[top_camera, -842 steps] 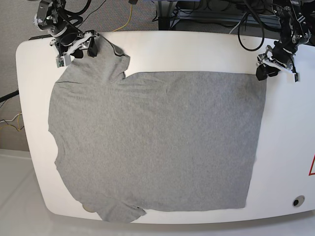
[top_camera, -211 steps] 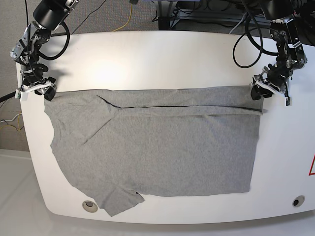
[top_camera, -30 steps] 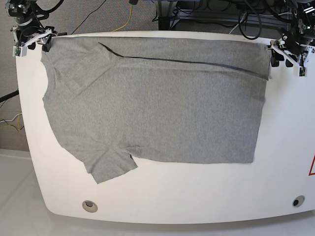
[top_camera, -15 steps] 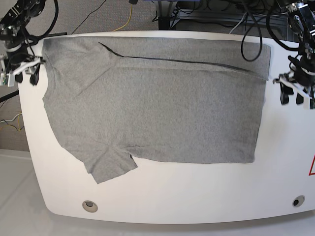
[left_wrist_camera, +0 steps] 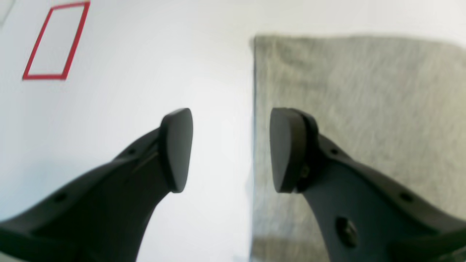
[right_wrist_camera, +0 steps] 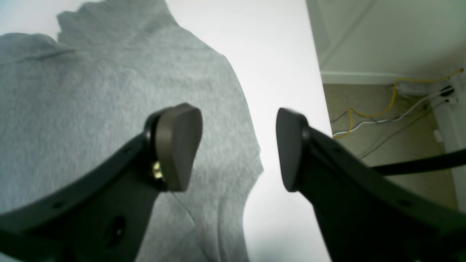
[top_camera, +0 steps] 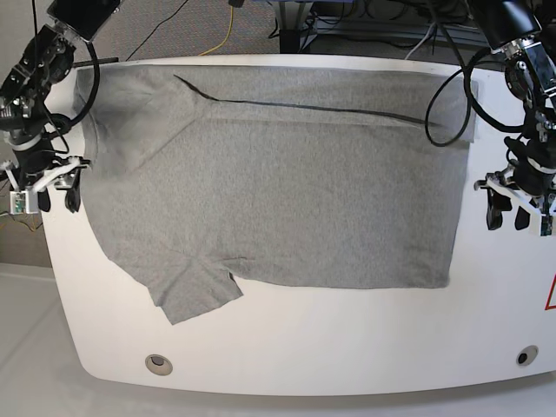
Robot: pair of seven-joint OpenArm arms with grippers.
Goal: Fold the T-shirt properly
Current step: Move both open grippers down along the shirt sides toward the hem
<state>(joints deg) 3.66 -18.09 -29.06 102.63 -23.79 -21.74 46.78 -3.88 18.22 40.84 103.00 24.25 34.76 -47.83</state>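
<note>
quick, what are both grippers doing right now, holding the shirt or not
Left gripper: open, holding nothing, jaws straddling the T-shirt hem edge from above.
Right gripper: open, holding nothing, over the shirt's sleeve-side edge.

A white table [top_camera: 287, 347] with rounded corners fills most of the base view, with a small round hole [top_camera: 157, 362] near its front left corner and another [top_camera: 526, 355] near the front right. A red-outlined marking [left_wrist_camera: 54, 40] lies on the tabletop near its right edge; only a corner of it shows in the base view, so its full shape is hard to tell. Beyond the table, yellow and white cables [right_wrist_camera: 393, 105] trail over a beige floor [right_wrist_camera: 378, 131], and dark cabling and frame parts [top_camera: 347, 22] sit behind the far edge.
</note>
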